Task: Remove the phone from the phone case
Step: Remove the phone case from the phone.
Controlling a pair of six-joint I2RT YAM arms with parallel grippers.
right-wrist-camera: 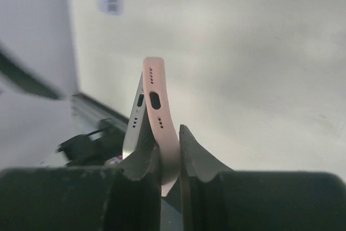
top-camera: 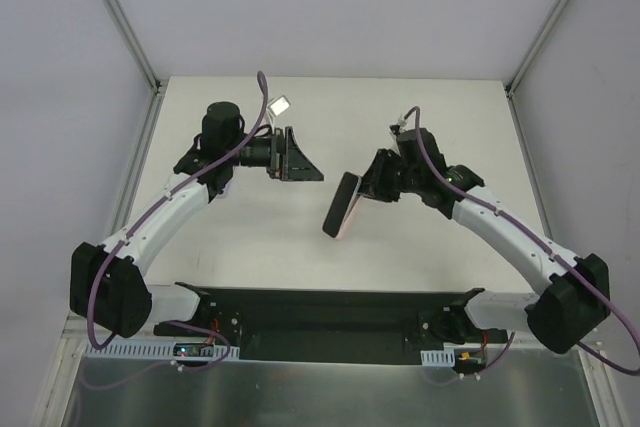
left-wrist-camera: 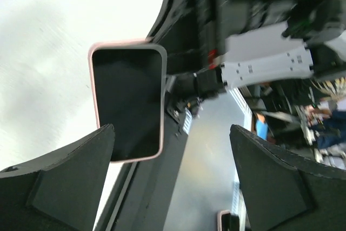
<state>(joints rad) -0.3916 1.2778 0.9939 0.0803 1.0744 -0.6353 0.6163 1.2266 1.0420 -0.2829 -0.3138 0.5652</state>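
Phone (top-camera: 341, 204) hangs over the counter (top-camera: 250, 237) in the top view. My right gripper (top-camera: 372, 187) clamps its upper end, long axis slanting down toward the bases. My left gripper (top-camera: 300, 162) gapes nearby, touching nothing. Left wrist: screen faces me, upright. Right wrist: pink case (right-wrist-camera: 160, 117) pinched edge-on, ports facing me.

Top cam's mounted high over the near edge, staring down at the whole worktop (top-camera: 420, 117), far side at the top. Left wrist cam looks out through the left end effector (left-wrist-camera: 172, 127), facing right at the phone (left-wrist-camera: 128, 101) screen, fairly near. Right wrist cam's jammed right up (edge-on) against the phone case (right-wrist-camera: 154, 79). All three catch that phone.
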